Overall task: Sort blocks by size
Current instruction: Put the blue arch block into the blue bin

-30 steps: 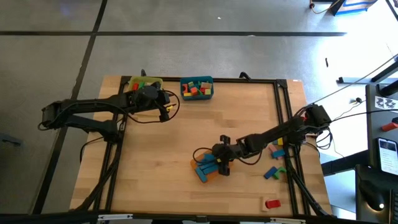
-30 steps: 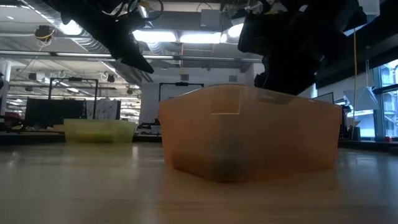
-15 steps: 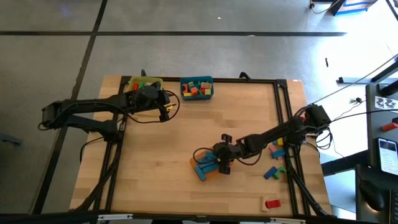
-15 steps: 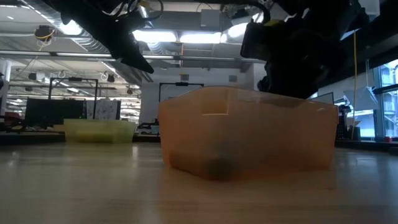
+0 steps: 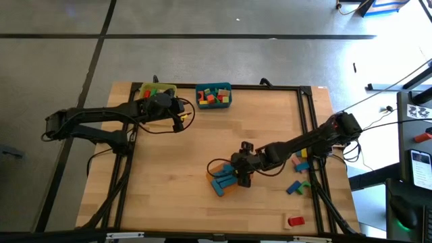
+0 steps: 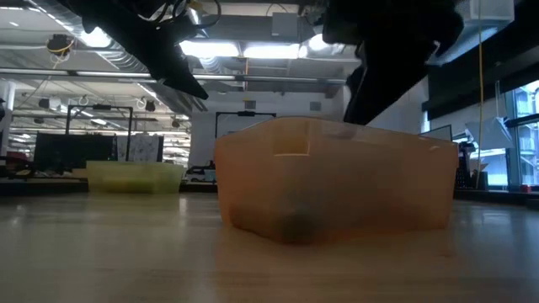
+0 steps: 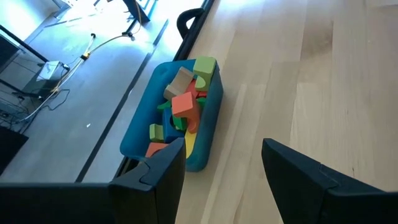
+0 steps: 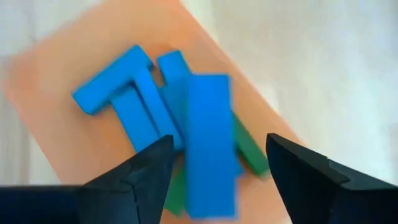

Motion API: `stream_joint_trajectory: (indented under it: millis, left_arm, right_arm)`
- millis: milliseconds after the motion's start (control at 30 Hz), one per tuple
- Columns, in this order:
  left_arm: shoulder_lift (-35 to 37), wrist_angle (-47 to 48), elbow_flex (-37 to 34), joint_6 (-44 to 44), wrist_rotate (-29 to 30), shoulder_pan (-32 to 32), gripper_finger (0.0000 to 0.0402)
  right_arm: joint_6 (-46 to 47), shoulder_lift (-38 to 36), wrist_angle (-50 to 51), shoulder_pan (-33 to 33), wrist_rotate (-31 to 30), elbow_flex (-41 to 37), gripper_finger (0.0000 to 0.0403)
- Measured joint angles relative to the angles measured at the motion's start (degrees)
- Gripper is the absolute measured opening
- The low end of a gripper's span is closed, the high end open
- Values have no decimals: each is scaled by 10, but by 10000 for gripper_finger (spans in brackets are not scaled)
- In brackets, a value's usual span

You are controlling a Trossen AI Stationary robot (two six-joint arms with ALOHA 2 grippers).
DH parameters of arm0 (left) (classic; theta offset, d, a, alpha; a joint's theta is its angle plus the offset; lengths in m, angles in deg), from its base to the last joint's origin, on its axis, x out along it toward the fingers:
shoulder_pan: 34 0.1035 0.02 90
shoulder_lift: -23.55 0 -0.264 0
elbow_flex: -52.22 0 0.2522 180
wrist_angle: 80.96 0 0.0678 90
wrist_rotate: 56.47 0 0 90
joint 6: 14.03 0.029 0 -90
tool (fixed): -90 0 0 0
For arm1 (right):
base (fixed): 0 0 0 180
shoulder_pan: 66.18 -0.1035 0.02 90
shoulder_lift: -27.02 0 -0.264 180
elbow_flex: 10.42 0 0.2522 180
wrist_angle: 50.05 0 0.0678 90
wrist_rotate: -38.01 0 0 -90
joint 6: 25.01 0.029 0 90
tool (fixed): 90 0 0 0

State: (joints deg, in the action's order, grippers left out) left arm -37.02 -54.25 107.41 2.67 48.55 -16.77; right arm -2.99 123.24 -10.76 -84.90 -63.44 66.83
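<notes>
Red block (image 5: 295,221) lies alone at the near edge of the table (image 5: 175,202), right of centre. A little farther, loose blocks (image 5: 298,177) in blue, green and red lie scattered along the right edge beside the right arm.

Orange bin (image 5: 221,184) sits near the middle, slightly to the near side, holding long blue blocks (image 8: 155,112) and a green one (image 8: 249,155). The right gripper (image 5: 243,177) hovers directly over the bin's right end, fingers (image 8: 137,180) spread apart with nothing between them. In the right wrist view a long blue block (image 8: 211,143) lies flat on top of the pile, right under the gap between the fingers, not touching either one. In the low view the bin (image 6: 337,181) fills the middle and the dark arm hangs above it.

Far side: teal bin (image 5: 213,95) at the far edge, centre-left, full of mixed coloured blocks (image 7: 186,106). Yellow bin (image 5: 156,89) just left of it, also holding a few blocks. The left gripper (image 5: 179,112) waits above the table just on the near side of these two bins, fingers (image 7: 155,174) apart and empty.
</notes>
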Motion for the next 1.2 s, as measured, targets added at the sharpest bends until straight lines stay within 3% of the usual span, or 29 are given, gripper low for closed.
stream_joint_trajectory:
  millis: [333, 900, 1200]
  left_arm:
    - [0, 1, 0, -1, 0, 0, 196]
    - [0, 2, 0, -1, 0, 0, 196]
    - [0, 2, 0, 0, 0, 0, 196]
  right_arm:
    - [22, -4, 213, 0, -26, 100, 252]
    - [130, -31, 458, -1, -35, 100, 232]
    - [167, -47, 501, -1, 27, 41, 232]
